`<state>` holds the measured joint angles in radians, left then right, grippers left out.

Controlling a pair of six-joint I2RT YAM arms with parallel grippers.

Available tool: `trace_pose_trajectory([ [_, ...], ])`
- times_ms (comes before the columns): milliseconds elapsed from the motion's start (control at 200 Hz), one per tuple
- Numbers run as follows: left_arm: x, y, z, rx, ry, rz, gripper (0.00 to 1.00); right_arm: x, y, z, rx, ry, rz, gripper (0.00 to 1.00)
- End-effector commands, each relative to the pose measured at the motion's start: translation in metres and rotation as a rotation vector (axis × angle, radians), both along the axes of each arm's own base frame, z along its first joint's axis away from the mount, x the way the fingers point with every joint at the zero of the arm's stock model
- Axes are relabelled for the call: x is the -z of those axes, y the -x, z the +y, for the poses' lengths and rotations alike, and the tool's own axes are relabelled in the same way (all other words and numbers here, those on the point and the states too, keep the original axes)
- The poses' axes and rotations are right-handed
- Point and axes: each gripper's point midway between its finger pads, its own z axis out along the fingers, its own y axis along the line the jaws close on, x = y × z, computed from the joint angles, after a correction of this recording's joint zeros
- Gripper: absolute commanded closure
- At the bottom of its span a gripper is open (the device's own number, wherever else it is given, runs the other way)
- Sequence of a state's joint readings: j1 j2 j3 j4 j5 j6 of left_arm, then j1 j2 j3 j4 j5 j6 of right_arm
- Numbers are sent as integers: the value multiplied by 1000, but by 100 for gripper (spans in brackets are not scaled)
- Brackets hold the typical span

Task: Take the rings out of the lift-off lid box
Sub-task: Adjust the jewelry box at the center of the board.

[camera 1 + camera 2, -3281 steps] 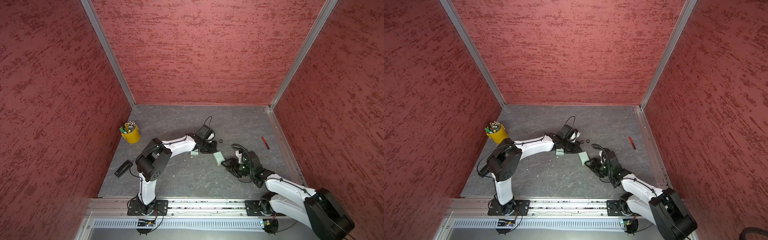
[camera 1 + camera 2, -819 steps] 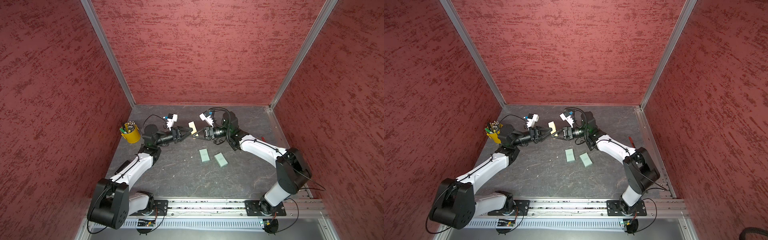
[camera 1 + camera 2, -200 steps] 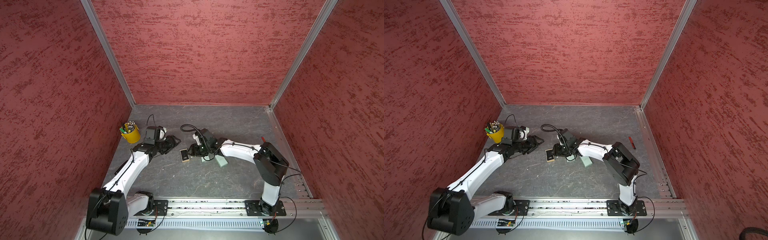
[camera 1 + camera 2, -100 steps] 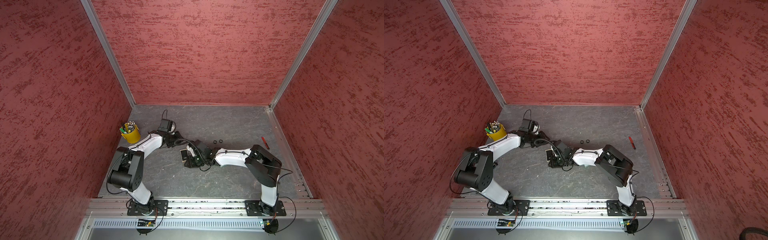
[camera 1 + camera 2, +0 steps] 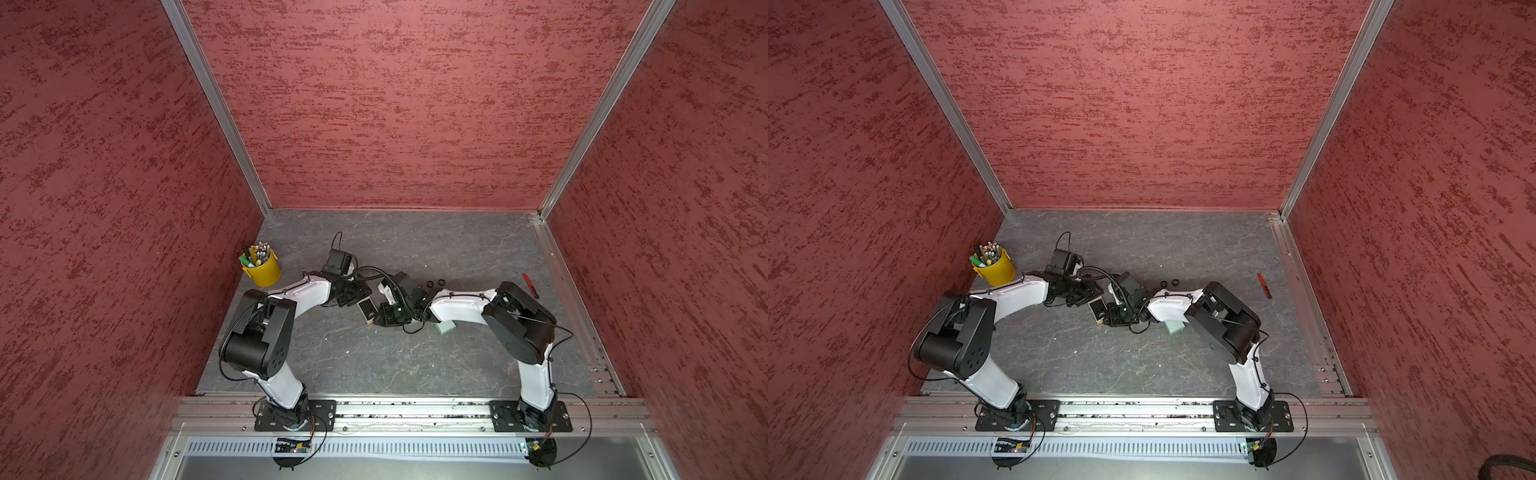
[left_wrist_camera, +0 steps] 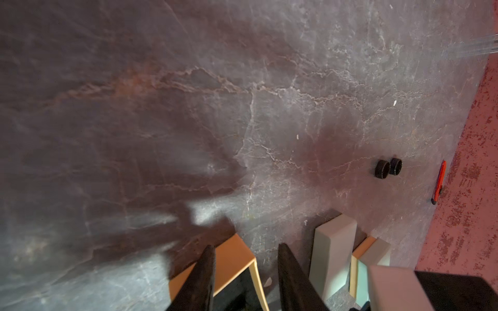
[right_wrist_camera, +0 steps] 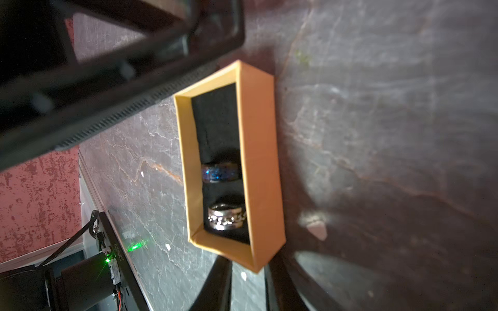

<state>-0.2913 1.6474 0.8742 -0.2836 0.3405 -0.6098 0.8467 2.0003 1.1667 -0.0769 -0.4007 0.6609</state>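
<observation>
The lidless tan box lies on the grey table, lined with black foam. Two rings stand in it, a blue-black ring and a silver ring. Two black rings lie on the table behind it. My right gripper pinches the box's near corner. My left gripper straddles the far end of the box. One finger lies against a wall and a narrow gap shows beside the other, so its hold is unclear.
Two mint-green box pieces sit just right of the tan box, one under my right forearm. A yellow cup of pens stands at the left wall. A red tool lies at the right.
My left arm has moved to the left and its gripper now stands over the box's far end. The left gripper has widened and the right one has narrowed. The right gripper has moved left to the box.
</observation>
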Motion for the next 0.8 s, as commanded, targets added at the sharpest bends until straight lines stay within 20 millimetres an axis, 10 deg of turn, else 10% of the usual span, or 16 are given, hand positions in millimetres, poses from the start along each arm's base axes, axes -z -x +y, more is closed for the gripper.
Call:
trace_pose_trajectory([
  [0,-1,14,-2,-1,2,9,61,11,-20,-15,30,73,-47,76],
  [401,0,64,21,-115,-62,101,60,10,-56,-30,28,149,-109,72],
  [796,-15,94,11,-123,-5,128,57,-31,-81,-21,4,128,-214,71],
])
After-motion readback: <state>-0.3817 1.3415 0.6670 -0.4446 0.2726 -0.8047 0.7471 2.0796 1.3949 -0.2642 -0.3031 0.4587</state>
